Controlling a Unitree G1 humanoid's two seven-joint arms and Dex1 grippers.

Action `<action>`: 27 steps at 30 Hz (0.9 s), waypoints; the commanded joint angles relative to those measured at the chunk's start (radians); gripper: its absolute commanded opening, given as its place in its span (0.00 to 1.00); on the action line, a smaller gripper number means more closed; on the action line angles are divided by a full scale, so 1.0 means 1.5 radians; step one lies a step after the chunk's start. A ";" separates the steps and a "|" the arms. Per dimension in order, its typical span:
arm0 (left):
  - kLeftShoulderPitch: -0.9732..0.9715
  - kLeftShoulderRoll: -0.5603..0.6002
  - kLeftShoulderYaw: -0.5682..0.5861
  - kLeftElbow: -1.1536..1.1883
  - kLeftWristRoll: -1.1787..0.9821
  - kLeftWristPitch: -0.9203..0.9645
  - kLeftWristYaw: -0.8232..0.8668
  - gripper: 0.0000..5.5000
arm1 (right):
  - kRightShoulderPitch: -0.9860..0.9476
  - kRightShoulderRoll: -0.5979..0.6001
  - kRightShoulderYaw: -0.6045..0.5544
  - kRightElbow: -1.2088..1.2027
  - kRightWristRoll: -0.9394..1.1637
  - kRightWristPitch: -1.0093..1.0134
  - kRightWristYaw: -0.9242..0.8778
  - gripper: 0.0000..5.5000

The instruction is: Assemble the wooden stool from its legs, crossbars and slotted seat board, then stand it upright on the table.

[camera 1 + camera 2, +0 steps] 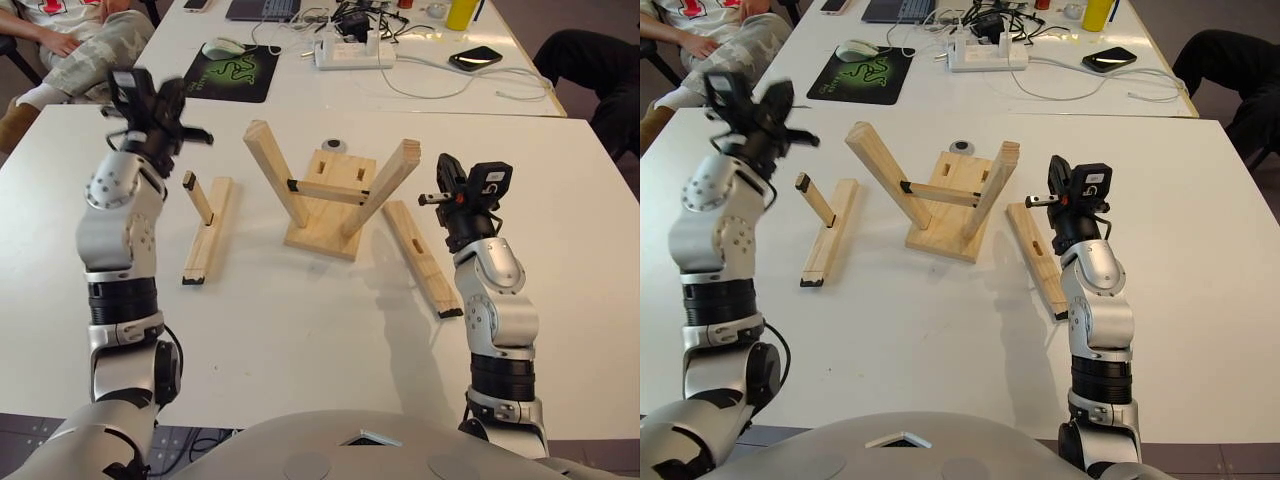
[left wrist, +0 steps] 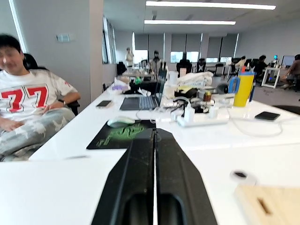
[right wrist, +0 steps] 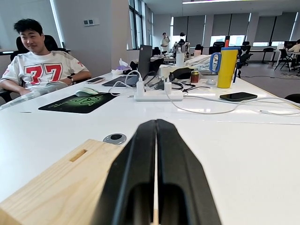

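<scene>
Mid-tabletop, the seat board (image 1: 322,222) carries two legs (image 1: 275,170). The left hand (image 1: 195,131), fingers together and empty, hangs near the far-left corner. The right hand (image 1: 430,198) is likewise, beside a loose leg (image 1: 422,257).

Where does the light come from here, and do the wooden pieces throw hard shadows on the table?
Left wrist view: long ceiling lights glow overhead, bright but without blinding glare. Left eye view: the half-built stool and the loose leg to its right cast only faint, soft-edged shadows on the white table, so the lighting looks even and diffuse.
</scene>
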 commanded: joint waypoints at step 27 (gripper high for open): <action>-0.049 0.010 0.092 -0.337 -0.109 0.187 0.057 0.01 | -0.214 -0.168 0.051 0.196 -0.031 0.041 0.198 0.00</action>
